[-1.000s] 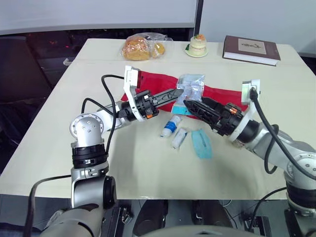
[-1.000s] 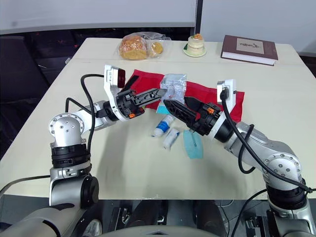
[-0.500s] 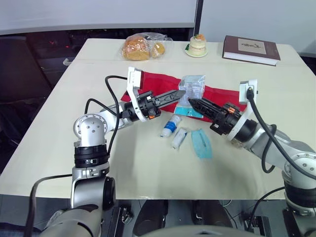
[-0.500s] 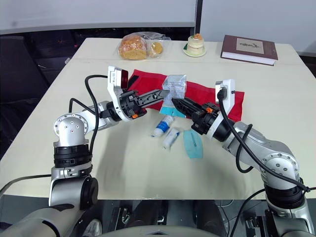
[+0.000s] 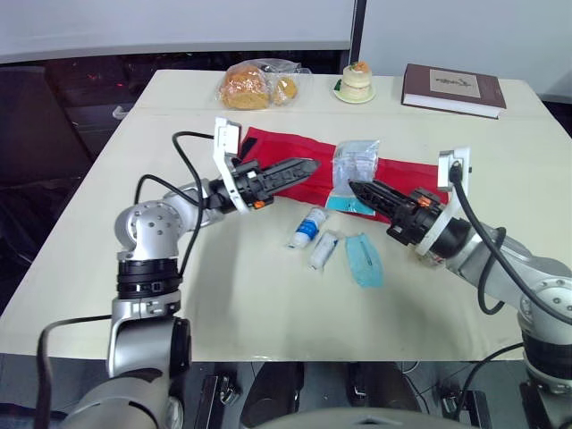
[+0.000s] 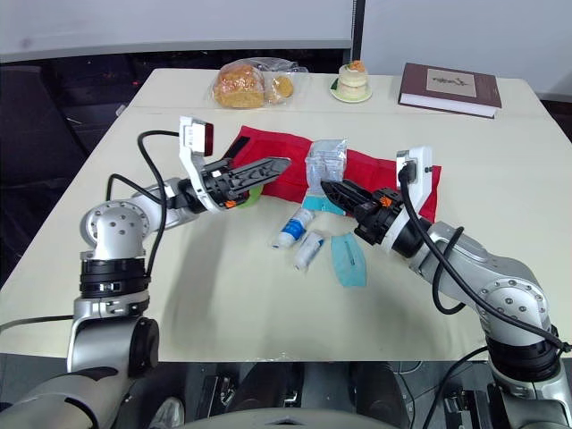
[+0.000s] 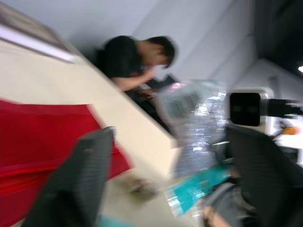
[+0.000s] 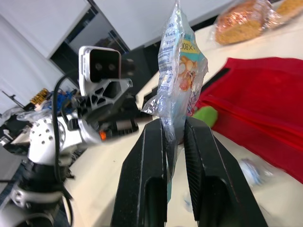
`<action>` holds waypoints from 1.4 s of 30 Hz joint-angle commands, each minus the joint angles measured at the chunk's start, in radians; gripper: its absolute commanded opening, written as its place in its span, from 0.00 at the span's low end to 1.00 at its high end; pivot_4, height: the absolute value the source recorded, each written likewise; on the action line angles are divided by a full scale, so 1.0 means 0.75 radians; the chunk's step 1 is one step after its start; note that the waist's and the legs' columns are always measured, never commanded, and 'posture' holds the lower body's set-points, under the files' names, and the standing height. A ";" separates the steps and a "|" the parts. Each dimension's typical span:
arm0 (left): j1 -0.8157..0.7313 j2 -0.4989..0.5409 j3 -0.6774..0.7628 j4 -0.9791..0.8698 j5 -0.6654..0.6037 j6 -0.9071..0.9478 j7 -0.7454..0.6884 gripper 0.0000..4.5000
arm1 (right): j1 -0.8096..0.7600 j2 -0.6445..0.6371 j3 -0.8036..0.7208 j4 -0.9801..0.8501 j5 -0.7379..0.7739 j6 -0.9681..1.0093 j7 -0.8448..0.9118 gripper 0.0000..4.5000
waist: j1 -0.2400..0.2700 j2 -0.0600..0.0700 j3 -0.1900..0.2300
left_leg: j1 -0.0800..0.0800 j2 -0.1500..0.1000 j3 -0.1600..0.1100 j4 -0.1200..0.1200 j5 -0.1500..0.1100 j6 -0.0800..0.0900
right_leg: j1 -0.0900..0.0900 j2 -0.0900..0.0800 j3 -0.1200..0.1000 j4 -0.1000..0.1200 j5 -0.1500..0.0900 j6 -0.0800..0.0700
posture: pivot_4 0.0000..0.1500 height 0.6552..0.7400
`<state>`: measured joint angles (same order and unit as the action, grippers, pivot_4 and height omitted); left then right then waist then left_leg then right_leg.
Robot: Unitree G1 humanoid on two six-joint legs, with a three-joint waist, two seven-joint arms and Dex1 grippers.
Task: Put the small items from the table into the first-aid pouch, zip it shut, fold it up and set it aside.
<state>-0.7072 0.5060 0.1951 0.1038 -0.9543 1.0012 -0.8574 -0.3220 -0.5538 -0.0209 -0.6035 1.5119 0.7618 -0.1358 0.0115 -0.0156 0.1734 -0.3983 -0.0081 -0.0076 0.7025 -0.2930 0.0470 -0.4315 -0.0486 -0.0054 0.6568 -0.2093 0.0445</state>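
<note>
My right gripper (image 5: 356, 189) is shut on the lower edge of a clear plastic packet with a teal bottom (image 5: 355, 162), holding it upright above the red first-aid pouch (image 5: 399, 170). In the right wrist view both fingers (image 8: 151, 156) pinch the packet (image 8: 182, 56). My left gripper (image 5: 307, 165) hangs open over the pouch's left end, a short way left of the packet and holding nothing. In front of the pouch on the table lie a small white bottle with a blue band (image 5: 310, 226), a white tube (image 5: 324, 248) and a teal flat packet (image 5: 364, 260). A green item (image 6: 254, 189) lies by the pouch under the left gripper.
At the table's far side are a bag of bread (image 5: 259, 85), a small cake on a saucer (image 5: 358, 82) and a brown book (image 5: 454, 89). A person (image 7: 132, 61) sits in the background of the left wrist view. The cream tabletop (image 5: 250, 295) has free room in front.
The left gripper has let go of the packet, opened and drawn back to the left. The right gripper, open a second ago, has shut on the packet and now carries it alone.
</note>
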 commanded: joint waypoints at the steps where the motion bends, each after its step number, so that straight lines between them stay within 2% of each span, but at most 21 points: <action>1: -0.064 0.069 -0.058 0.073 0.197 -0.206 -0.056 0.98 | 0.031 -0.029 -0.069 -0.036 0.027 -0.013 0.029 0.01 | 0.002 0.000 0.000 | 0.000 0.000 0.000 0.000 0.000 0.000 | 0.000 0.000 0.000 0.000 0.000 0.000 | 1.00 0.87; 3: -0.112 0.089 -0.109 0.194 0.356 -0.358 -0.029 0.98 | 0.053 -0.038 -0.078 -0.041 0.022 -0.018 0.035 0.01 | 0.004 0.000 0.000 | 0.000 0.000 0.000 0.000 0.000 0.000 | 0.000 0.000 0.000 0.000 0.000 0.000 | 1.00 0.87; 6: -0.214 0.122 -0.234 0.471 0.680 -0.700 0.023 0.98 | 0.072 -0.038 -0.084 -0.047 0.009 -0.026 0.039 0.01 | 0.003 -0.001 0.000 | 0.000 0.000 0.001 0.000 0.000 0.000 | 0.000 0.000 0.000 -0.001 0.000 0.000 | 1.00 0.87; 9: -0.268 0.130 -0.297 0.638 0.846 -0.911 0.014 0.98 | 0.073 -0.035 -0.084 -0.049 0.001 -0.031 0.038 0.01 | -0.001 -0.001 0.001 | -0.001 0.000 0.002 -0.001 0.000 0.001 | -0.001 0.000 0.001 -0.002 0.000 0.000 | 1.00 0.87; 12: -0.303 0.177 -0.433 0.838 1.117 -1.213 0.062 0.98 | 0.089 -0.035 -0.095 -0.064 -0.011 -0.040 0.038 0.01 | 0.000 -0.002 0.001 | -0.002 0.000 0.001 -0.002 -0.001 0.001 | -0.002 -0.001 0.000 -0.002 0.000 0.000 | 1.00 0.87; 14: -0.313 0.201 -0.495 0.927 1.233 -1.345 0.081 0.98 | 0.101 -0.035 -0.101 -0.075 -0.017 -0.045 0.034 0.01 | -0.001 -0.002 0.001 | -0.002 0.000 0.002 -0.002 -0.001 0.001 | -0.002 -0.001 0.000 -0.003 0.000 0.000 | 1.00 0.87; 19: -0.330 0.218 -0.547 1.022 1.369 -1.485 0.113 0.98 | 0.125 -0.030 -0.107 -0.092 -0.032 -0.070 0.016 0.01 | 0.004 -0.004 0.002 | -0.005 0.000 0.001 -0.003 -0.002 0.003 | -0.004 -0.005 -0.003 -0.003 0.000 0.001 | 1.00 0.87; 24: -0.394 0.176 -0.548 1.163 1.465 -1.600 0.194 0.98 | 0.132 -0.011 -0.107 -0.091 -0.046 -0.094 0.003 0.01 | 0.002 -0.004 0.003 | -0.005 0.000 0.001 -0.002 -0.002 0.003 | -0.004 -0.005 -0.003 -0.003 0.001 0.001 | 1.00 0.87; 38: -0.522 0.057 -0.565 1.448 1.632 -1.671 0.357 0.98 | 0.135 -0.011 -0.102 -0.082 -0.086 -0.102 0.021 0.01 | 0.000 -0.005 0.003 | -0.005 -0.001 0.001 -0.002 -0.002 0.003 | -0.004 -0.005 -0.004 0.000 0.001 0.002 | 1.00 0.87; 40: -0.534 0.037 -0.569 1.474 1.646 -1.679 0.359 0.86 | 0.133 -0.006 -0.099 -0.079 -0.094 -0.105 0.023 0.01 | 0.002 -0.005 0.003 | -0.005 -0.001 0.001 -0.001 -0.002 0.003 | -0.004 -0.005 -0.004 0.000 0.001 0.002 | 1.00 0.87; 41: -0.539 0.030 -0.571 1.484 1.650 -1.685 0.358 0.86 | 0.132 -0.005 -0.098 -0.078 -0.099 -0.106 0.025 0.01 | 0.002 -0.005 0.003 | -0.005 -0.001 0.001 -0.001 -0.002 0.003 | -0.004 -0.005 -0.004 0.000 0.001 0.002 | 1.00 0.87; 42: -0.543 0.024 -0.570 1.492 1.653 -1.693 0.356 0.76 | 0.132 -0.003 -0.097 -0.077 -0.103 -0.106 0.025 0.01 | 0.002 -0.005 0.003 | -0.005 -0.001 0.001 -0.001 -0.002 0.003 | -0.004 -0.005 -0.004 0.000 0.001 0.002 | 1.00 0.87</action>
<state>-1.0935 0.5284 -0.2273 1.2103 0.2734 -0.2492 -0.5923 -0.2196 -0.5599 -0.0611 -0.6308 1.4408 0.7010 -0.1265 0.0130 -0.0194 0.1756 -0.4017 -0.0089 -0.0066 0.7018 -0.2944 0.0497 -0.4342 -0.0520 -0.0085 0.6570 -0.2086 0.0457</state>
